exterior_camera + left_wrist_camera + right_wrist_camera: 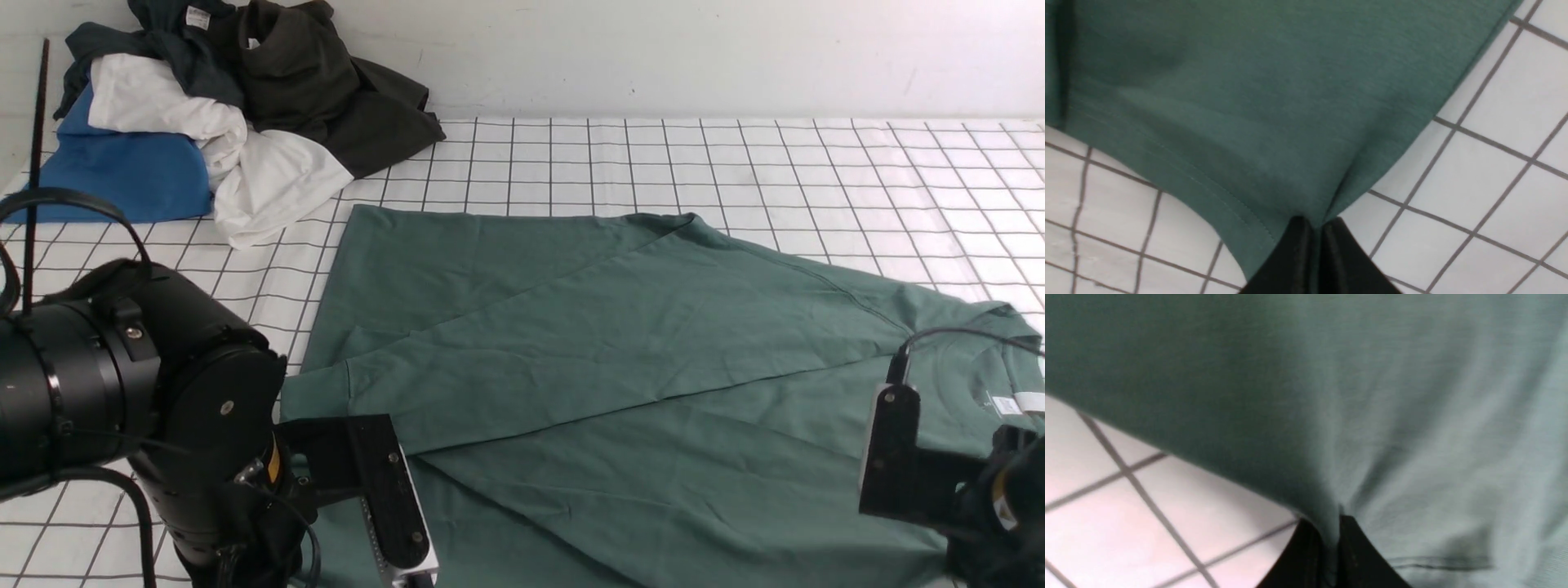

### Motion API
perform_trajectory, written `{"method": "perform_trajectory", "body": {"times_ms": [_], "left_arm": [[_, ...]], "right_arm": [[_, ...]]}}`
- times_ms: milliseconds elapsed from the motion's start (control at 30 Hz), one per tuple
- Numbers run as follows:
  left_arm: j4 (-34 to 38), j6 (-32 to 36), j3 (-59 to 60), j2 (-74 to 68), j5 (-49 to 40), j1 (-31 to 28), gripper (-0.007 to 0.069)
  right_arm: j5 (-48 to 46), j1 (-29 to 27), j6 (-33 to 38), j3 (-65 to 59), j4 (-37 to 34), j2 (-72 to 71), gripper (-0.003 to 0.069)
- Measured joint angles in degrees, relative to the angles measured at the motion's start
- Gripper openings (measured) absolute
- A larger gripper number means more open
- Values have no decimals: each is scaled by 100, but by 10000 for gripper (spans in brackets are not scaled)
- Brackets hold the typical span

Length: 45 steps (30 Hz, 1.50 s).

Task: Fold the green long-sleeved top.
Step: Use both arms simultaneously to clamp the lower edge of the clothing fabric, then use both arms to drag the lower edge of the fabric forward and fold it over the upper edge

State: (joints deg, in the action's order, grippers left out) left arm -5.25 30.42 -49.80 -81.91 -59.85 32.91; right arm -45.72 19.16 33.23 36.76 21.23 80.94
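On the gridded counter, both arms are pinching the green long-sleeved top!
It lies spread across the middle, neck end to the right, with a sleeve that looks folded diagonally over the body. Left fingers are clamped on the stitched hem corner, and right fingers nip the near edge by the collar. Early-to-middle going, I'd say: the sleeve work seems done, but the body folds are all left to do.
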Motion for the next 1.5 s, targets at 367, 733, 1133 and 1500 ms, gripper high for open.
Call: {"method": "perform_trajectory", "body": {"times_ms": [367, 733, 1133, 1500], "left_arm": [[31, 597, -2078, -327, -65, -1228, 6], [339, 1222, -4560, -2216, -154, -1770, 13], [474, 1236, -6849, -3971, -270, -2213, 13], [525, 1236, -7357, -5188, 754, -2219, 13]], "right_arm": [[-796, -744, 1248, 2233, -1066, 325, 14], [-1598, -1305, 2214, 5056, -2373, 2088, 14], [-2329, -1731, 1825, 7435, -2580, 4037, 14], [-1734, -1827, 1390, 7786, -2572, 5007, 14]]}}
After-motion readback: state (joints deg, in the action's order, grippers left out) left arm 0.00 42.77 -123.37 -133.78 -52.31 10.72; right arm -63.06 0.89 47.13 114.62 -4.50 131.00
